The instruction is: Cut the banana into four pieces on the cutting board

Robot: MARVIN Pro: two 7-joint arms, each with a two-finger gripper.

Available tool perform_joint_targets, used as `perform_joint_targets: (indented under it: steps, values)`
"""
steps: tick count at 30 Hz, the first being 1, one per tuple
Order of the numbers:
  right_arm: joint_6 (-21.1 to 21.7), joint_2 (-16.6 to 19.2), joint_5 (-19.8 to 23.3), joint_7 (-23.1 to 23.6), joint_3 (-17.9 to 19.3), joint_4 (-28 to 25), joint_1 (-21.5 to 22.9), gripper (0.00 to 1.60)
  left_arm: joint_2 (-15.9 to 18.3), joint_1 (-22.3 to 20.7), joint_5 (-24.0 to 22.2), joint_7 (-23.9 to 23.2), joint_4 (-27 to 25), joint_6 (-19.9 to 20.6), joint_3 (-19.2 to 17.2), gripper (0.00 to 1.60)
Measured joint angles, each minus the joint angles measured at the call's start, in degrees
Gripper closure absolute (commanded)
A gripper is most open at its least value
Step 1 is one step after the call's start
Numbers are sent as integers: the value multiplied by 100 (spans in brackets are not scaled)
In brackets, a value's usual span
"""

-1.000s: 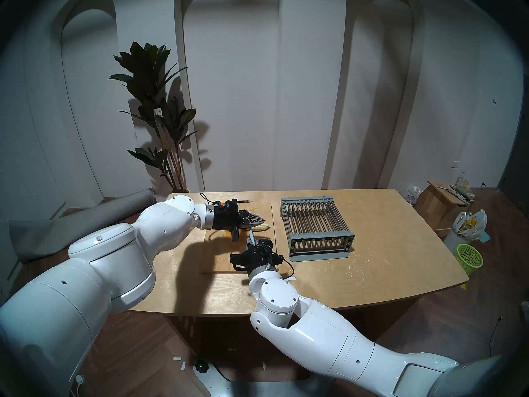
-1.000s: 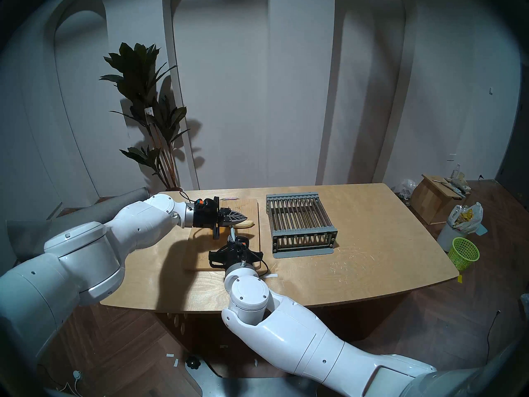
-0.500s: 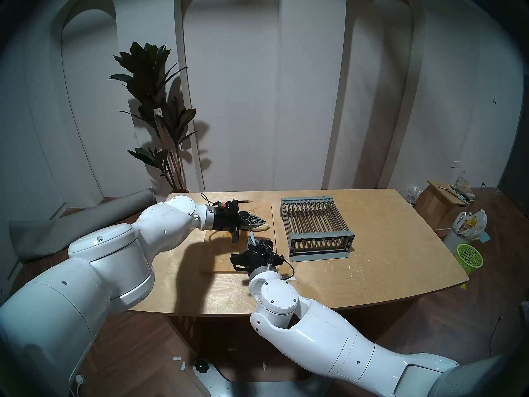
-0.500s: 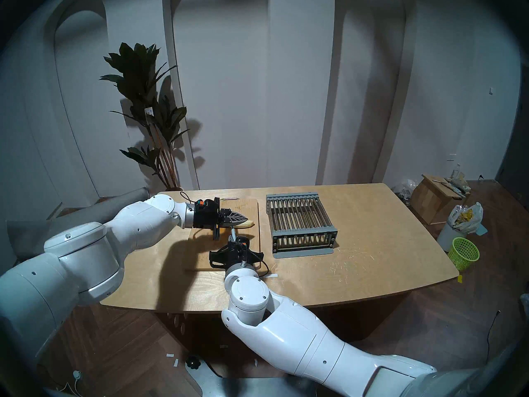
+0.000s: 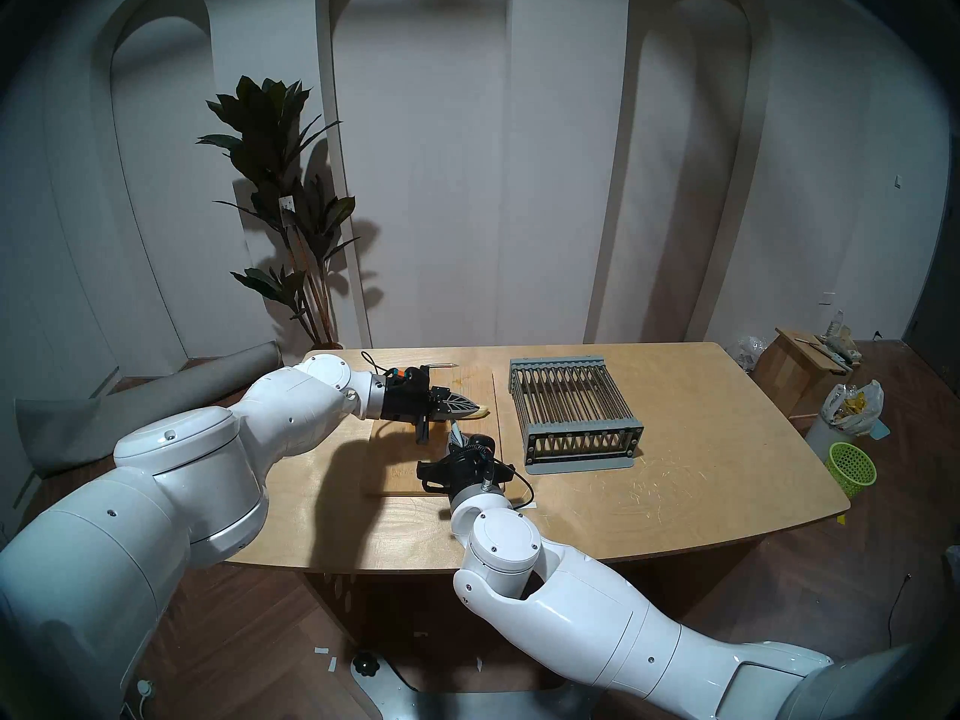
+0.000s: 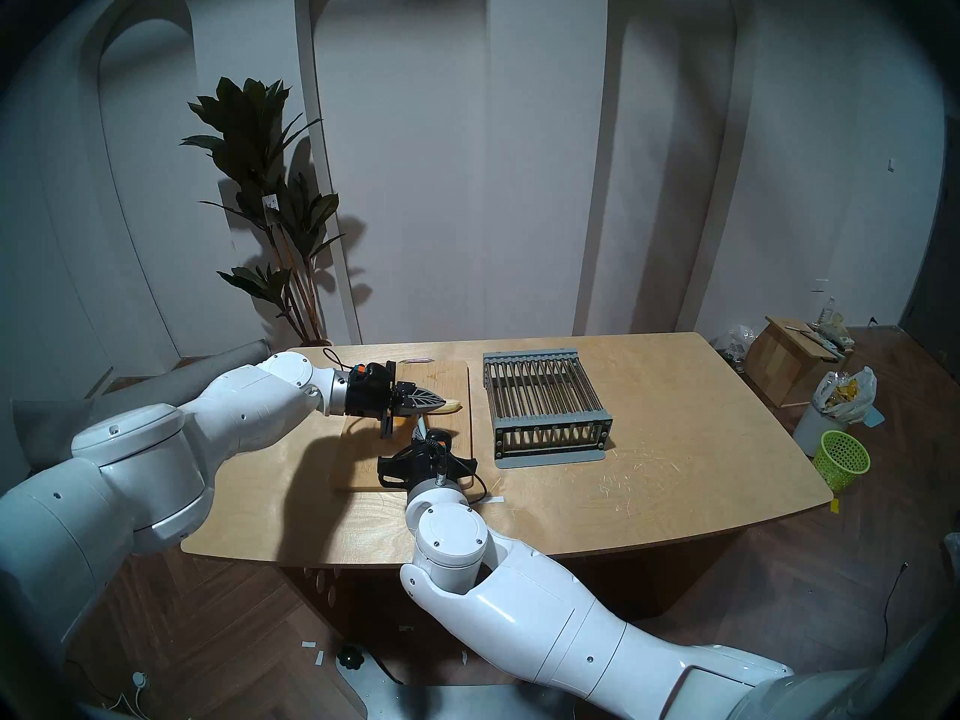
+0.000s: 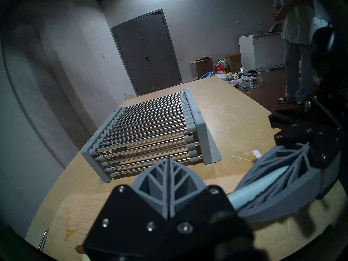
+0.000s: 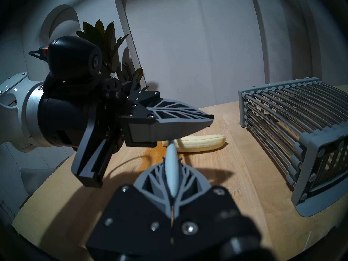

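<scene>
Bamboo cutting board (image 5: 384,464) with a whole peeled banana (image 8: 199,143) lying on its far part, both arms poised over it.

Pale and uncut, the banana lies crosswise near the board's right edge, beside the grey slatted rack (image 5: 571,412) on the wooden table (image 5: 675,475). The left gripper (image 8: 209,121) reaches in from the left with its fingers pressed together and nothing between them, its tip above the banana's right end; whether it touches the fruit cannot be told. The right gripper (image 8: 172,172) points forward from the near side, clamped tight on a pale grey knife (image 8: 171,160) whose blade runs edge-on toward the banana, its tip just short of the fruit.
</scene>
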Motion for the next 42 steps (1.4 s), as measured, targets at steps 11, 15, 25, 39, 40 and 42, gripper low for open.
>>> perform_joint_targets:
  steps: [11, 15, 25, 39, 40, 42]
  values:
    - [-14, 0, -85, -88, -24, -116, 12, 160, 19, -29, -289, -49, 142, 48, -174, 160]
    - [-23, -1, -129, -113, -61, -154, 23, 160, -72, -31, -378, 49, 321, -13, -291, 160]
    - [-34, 5, -201, -216, -192, -259, 26, 160, -351, -19, -371, 328, 712, -299, -330, 160]
    - [-39, 70, -201, -400, -215, -329, -4, 160, -512, 15, -265, 493, 926, -504, -272, 160]
    - [-40, 76, -200, -407, -213, -333, -7, 160, -521, 18, -260, 501, 932, -512, -268, 160]
    - [-43, 86, -197, -417, -210, -340, -14, 160, -536, 24, -253, 514, 946, -522, -261, 160]
